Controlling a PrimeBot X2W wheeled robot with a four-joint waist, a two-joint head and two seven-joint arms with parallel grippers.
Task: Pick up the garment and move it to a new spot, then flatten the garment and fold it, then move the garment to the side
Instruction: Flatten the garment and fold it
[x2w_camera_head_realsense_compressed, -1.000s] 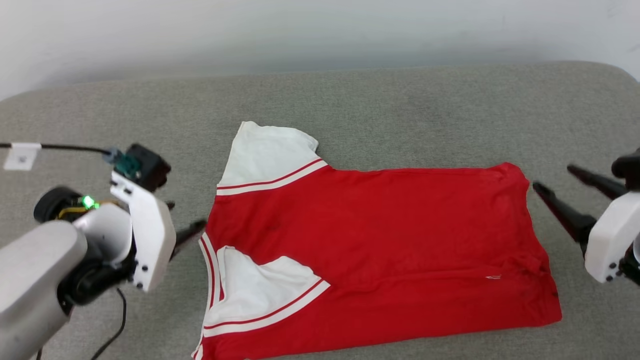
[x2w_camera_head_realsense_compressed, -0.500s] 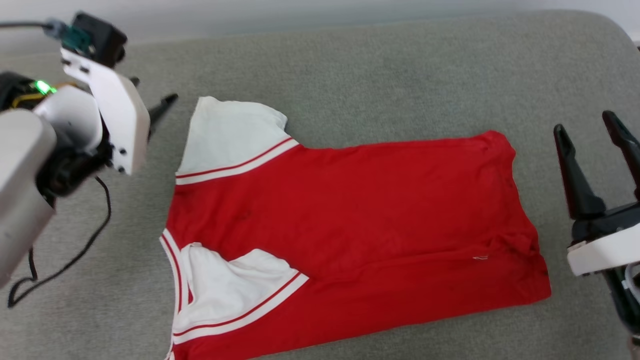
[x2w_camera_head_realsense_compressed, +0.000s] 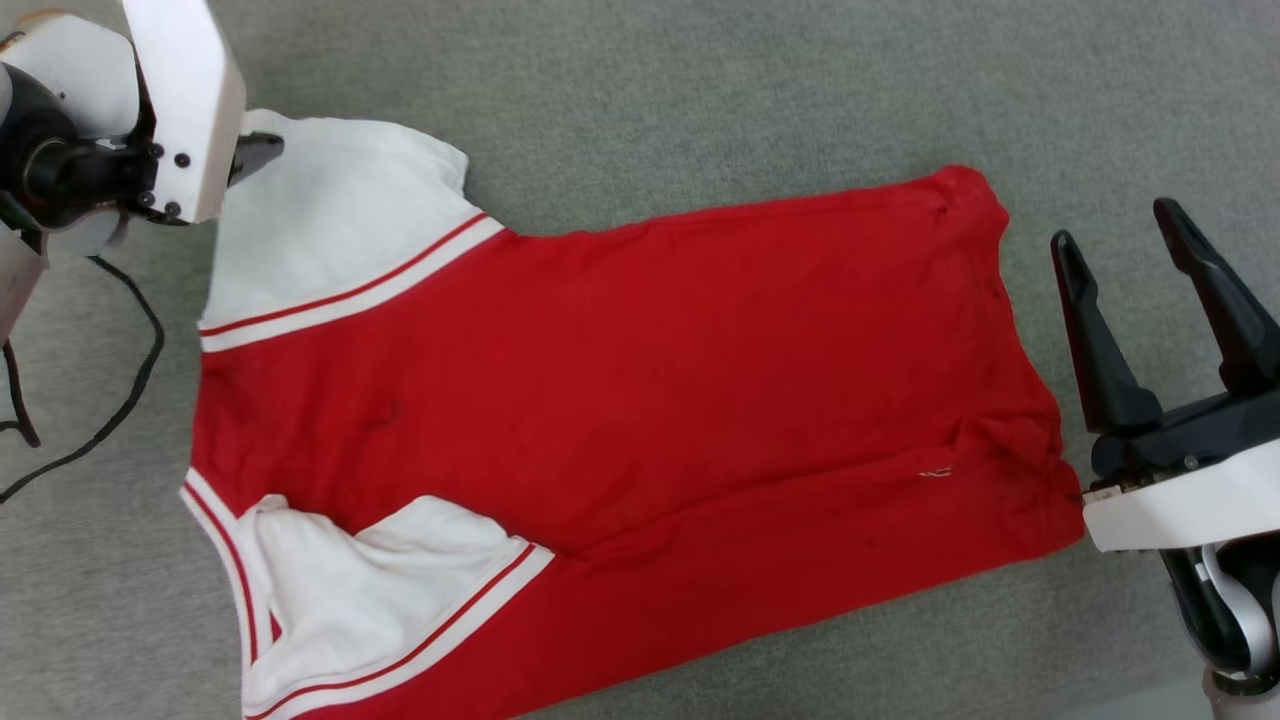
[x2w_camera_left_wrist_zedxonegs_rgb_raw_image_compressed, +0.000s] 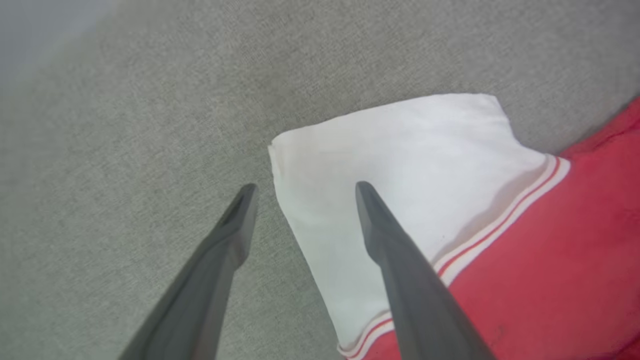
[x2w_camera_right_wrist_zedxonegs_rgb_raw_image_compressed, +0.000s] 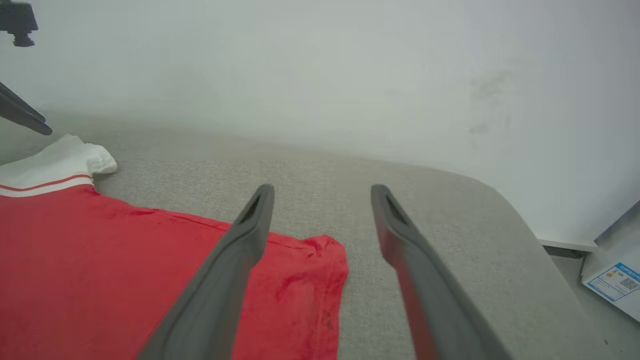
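The garment (x2w_camera_head_realsense_compressed: 620, 400), a red T-shirt with white sleeves and striped trim, lies spread on the grey cushion (x2w_camera_head_realsense_compressed: 700, 90), its neck to the left. My left gripper (x2w_camera_left_wrist_zedxonegs_rgb_raw_image_compressed: 305, 186) is open and straddles the outer edge of the far white sleeve (x2w_camera_left_wrist_zedxonegs_rgb_raw_image_compressed: 400, 150), one finger over cloth and one over cushion. In the head view its white wrist plate hides most of it, and one dark fingertip (x2w_camera_head_realsense_compressed: 258, 150) shows over that sleeve. My right gripper (x2w_camera_head_realsense_compressed: 1118, 228) stands open just right of the hem's far corner (x2w_camera_right_wrist_zedxonegs_rgb_raw_image_compressed: 325, 250), with nothing between its fingers.
A black cable (x2w_camera_head_realsense_compressed: 130, 400) trails on the cushion left of the shirt. A pale wall (x2w_camera_right_wrist_zedxonegs_rgb_raw_image_compressed: 320, 75) rises behind the cushion. The cushion's rounded right edge drops off near a white box with a blue label (x2w_camera_right_wrist_zedxonegs_rgb_raw_image_compressed: 615, 280).
The head camera has tilted down and closer, so the whole picture shifted. My left gripper has come over the far sleeve's edge. My right gripper has turned fingers-forward beside the hem.
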